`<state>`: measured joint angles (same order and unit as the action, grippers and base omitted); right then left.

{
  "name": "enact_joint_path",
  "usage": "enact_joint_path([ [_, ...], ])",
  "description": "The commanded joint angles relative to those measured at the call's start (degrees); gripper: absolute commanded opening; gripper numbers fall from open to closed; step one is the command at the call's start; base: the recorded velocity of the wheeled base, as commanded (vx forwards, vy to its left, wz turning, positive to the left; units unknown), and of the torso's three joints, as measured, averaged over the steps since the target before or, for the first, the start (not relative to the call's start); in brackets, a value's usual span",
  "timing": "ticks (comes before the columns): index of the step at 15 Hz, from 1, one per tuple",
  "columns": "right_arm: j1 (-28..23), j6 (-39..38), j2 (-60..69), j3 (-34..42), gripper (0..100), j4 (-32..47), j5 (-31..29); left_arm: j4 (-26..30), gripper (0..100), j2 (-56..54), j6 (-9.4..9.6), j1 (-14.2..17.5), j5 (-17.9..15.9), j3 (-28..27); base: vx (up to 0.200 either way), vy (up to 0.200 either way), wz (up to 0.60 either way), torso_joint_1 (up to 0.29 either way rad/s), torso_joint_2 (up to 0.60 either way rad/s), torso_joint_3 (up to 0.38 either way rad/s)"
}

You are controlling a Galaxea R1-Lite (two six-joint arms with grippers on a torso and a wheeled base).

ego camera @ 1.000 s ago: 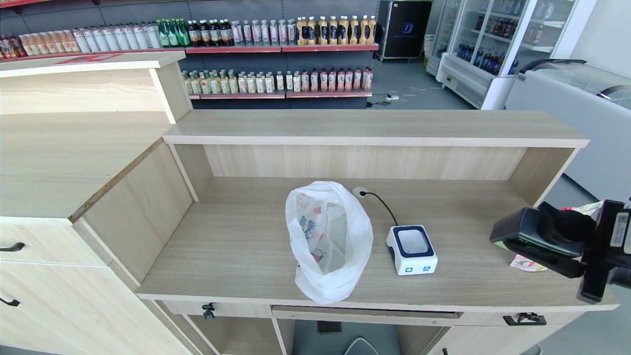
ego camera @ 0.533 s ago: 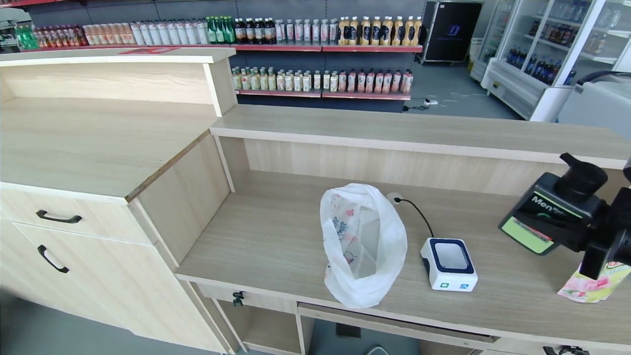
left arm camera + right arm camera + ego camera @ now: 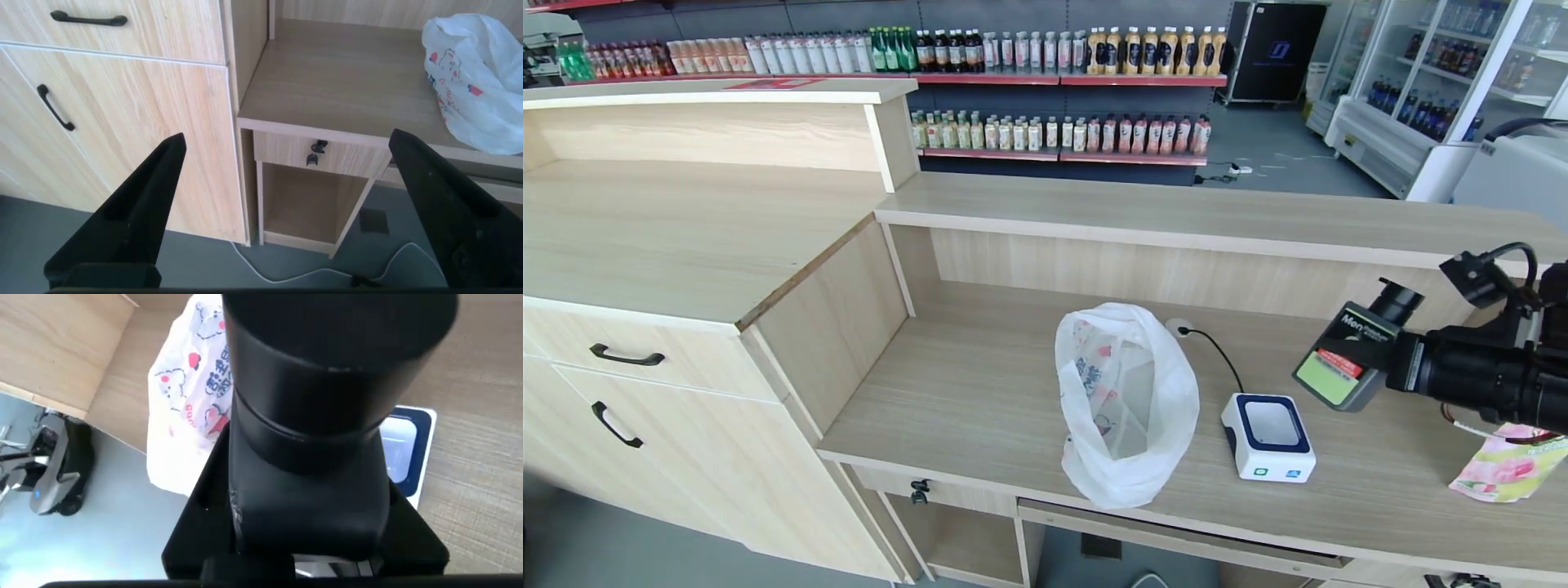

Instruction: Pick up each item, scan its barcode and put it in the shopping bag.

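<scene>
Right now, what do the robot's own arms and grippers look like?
The right arm is a matt black cylinder built of ringed segments. A thin black cable loops above a small black block mounted near the wrist. The left gripper has two flat, black, wedge-shaped fingers that taper to blunt tips. No markings are visible on them.

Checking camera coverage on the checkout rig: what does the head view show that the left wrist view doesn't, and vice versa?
Head view adds: the scanner, the black bottle held in the right gripper above the counter, a pink packet lying on the counter, and drink shelves behind.
Left wrist view adds: the left gripper, fingers open, low before the cabinet, and a white cable on the floor.
Shared: the shopping bag, the counter, the drawer handles and the lock under the counter's edge.
</scene>
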<state>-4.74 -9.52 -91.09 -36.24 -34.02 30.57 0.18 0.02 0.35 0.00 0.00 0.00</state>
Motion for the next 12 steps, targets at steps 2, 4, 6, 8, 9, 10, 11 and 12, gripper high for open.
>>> enact_joint_path([
  [2,-6.42,0.47,-13.94,-5.77,0,-0.08,6.34,-0.01,100,-0.02,-0.09,0.0,0.0,0.0,0.0,0.0,0.0,0.0,0.0,0.0],
  [4,-6.42,0.56,-16.14,-8.23,0,-0.08,7.92,-0.01,100,-0.02,0.0,0.0,0.0,0.0,0.0,0.0,0.0,0.0,0.0,0.0],
  [6,-6.16,2.23,-19.39,-10.69,0,-0.17,8.63,-0.01,100,-0.02,0.0,0.0,0.0,0.0,0.0,0.0,0.0,0.0,0.0,0.0],
  [8,-6.16,6.18,-21.94,-10.95,0,-0.25,8.8,-0.01,100,-0.02,-0.09,0.0,0.0,0.0,0.0,0.0,0.0,0.0,0.0,0.0],
  [9,-6.16,7.41,-22.73,-10.95,0,-0.25,8.98,-0.01,100,-0.02,0.0,0.0,0.0,0.0,0.0,0.0,0.0,0.0,0.0,0.0],
  [10,-6.07,7.94,-23.78,-11.04,0,-0.43,9.68,-0.01,100,-0.02,0.0,0.0,0.0,0.0,0.0,0.0,0.0,0.0,0.0,0.0],
  [11,-5.8,7.94,-24.31,-11.48,0,-0.43,10.47,-0.01,100,-0.02,0.0,0.0,0.0,0.0,0.0,0.0,0.0,0.0,0.0,0.0],
  [12,-5.54,7.94,-24.75,-11.92,0,-0.43,11.26,-0.01,100,-0.02,0.0,0.0,0.0,0.0,0.0,0.0,0.0,0.0,0.0,0.0],
])
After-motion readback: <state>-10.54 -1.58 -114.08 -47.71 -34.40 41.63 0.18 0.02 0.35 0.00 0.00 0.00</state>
